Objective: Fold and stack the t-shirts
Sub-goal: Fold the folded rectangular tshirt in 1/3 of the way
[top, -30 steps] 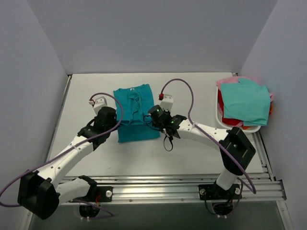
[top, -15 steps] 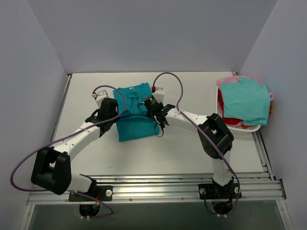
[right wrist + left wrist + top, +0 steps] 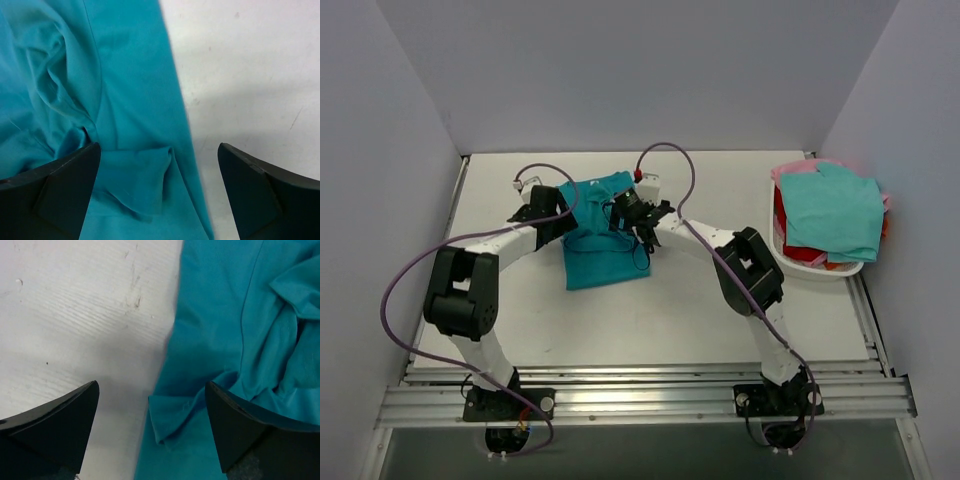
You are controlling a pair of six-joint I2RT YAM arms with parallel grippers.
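A deep teal t-shirt lies partly folded and rumpled mid-table. My left gripper is open over its left edge. In the left wrist view the gripper straddles that edge, with a small folded corner of the shirt lying loose between the fingers. My right gripper is open over the right edge. The right wrist view shows the gripper above another loose fold of the shirt. Neither holds cloth. More t-shirts, aqua-green, red and pink, are piled at the right.
A white basket at the right table edge holds the pile of shirts. Grey walls close in the back and both sides. The purple cables arch over the far half of the table. Bare table shows in front of the shirt.
Both grippers moved toward the far end of the teal shirt, then opened and let go of the cloth they were shut on.
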